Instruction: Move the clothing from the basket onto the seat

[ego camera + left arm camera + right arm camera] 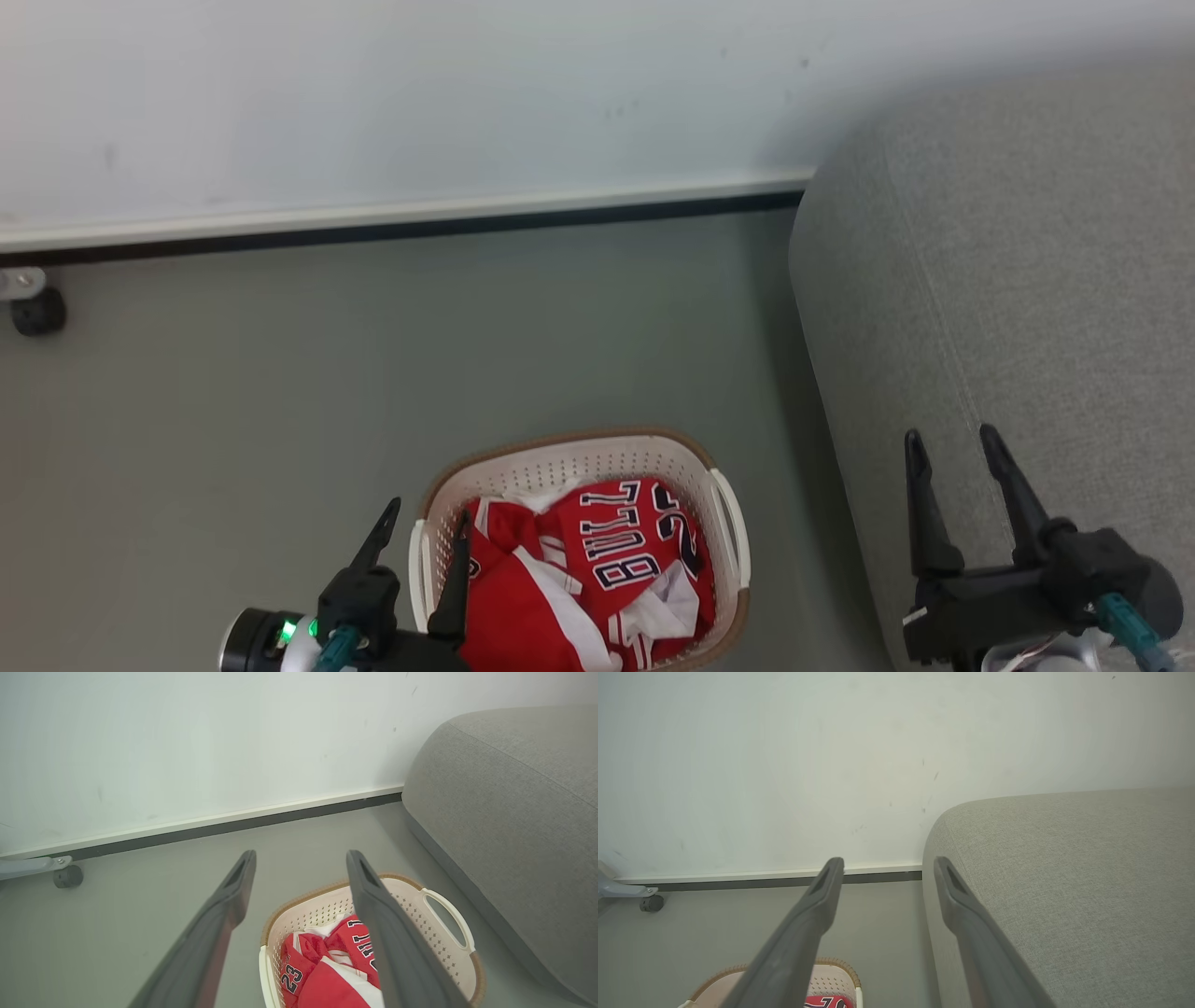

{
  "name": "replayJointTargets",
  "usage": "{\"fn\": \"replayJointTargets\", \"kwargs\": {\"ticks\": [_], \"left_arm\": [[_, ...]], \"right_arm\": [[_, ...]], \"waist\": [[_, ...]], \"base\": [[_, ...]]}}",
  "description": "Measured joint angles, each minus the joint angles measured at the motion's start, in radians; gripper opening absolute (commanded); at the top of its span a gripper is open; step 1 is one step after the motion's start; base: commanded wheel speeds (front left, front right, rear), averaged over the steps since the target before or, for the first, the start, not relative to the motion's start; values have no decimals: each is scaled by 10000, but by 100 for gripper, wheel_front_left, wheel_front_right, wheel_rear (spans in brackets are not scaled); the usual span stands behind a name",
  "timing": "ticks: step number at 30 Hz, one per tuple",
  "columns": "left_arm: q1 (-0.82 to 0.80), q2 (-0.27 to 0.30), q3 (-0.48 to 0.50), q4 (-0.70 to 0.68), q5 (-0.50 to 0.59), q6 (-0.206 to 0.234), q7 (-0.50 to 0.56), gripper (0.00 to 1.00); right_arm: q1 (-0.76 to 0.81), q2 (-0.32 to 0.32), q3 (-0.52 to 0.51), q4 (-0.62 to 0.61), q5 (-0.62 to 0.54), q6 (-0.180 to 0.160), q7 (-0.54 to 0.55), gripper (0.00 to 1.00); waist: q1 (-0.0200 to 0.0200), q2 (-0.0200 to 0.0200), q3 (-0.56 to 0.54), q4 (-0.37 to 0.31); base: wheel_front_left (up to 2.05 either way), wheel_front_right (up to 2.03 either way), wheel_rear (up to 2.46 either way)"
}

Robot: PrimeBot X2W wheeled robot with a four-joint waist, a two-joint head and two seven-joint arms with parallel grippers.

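One basket (pixel 579 465) on the floor holds one heap of red clothing (pixel 597 569), pieces too tangled to count. One sofa (pixel 1027 280) lines the floor's right edge, one black wheel (pixel 37 311) its left. Left pincer (pixel 428 513) and right pincer (pixel 950 434) make two.

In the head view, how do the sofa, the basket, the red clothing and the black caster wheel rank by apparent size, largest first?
1. sofa
2. basket
3. clothing, lying inside the basket
4. caster wheel; it is farther from the camera, so its true size stays unsure
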Motion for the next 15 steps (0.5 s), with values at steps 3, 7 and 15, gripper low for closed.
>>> {"fn": "replayJointTargets", "kwargs": {"ticks": [3, 7, 15], "left_arm": [[-385, -36, -197, 372, 88, -100, 0, 100], [-961, -61, -522, 855, 332, -228, 19, 100], [-2294, -105, -1360, 1797, 926, -583, 360, 100]], "right_arm": [[-221, -65, -54, -217, -38, -2, 0, 100], [-564, -81, -104, -529, -90, -4, -17, 100], [-1278, -56, -169, -1187, -157, -10, -44, 100]], "waist": [[0, 0, 420, -108], [1, 0, 987, -291], [1, 1, 2132, -726]], "base": [[0, 0, 0], [0, 0, 0], [0, 0, 0]]}}
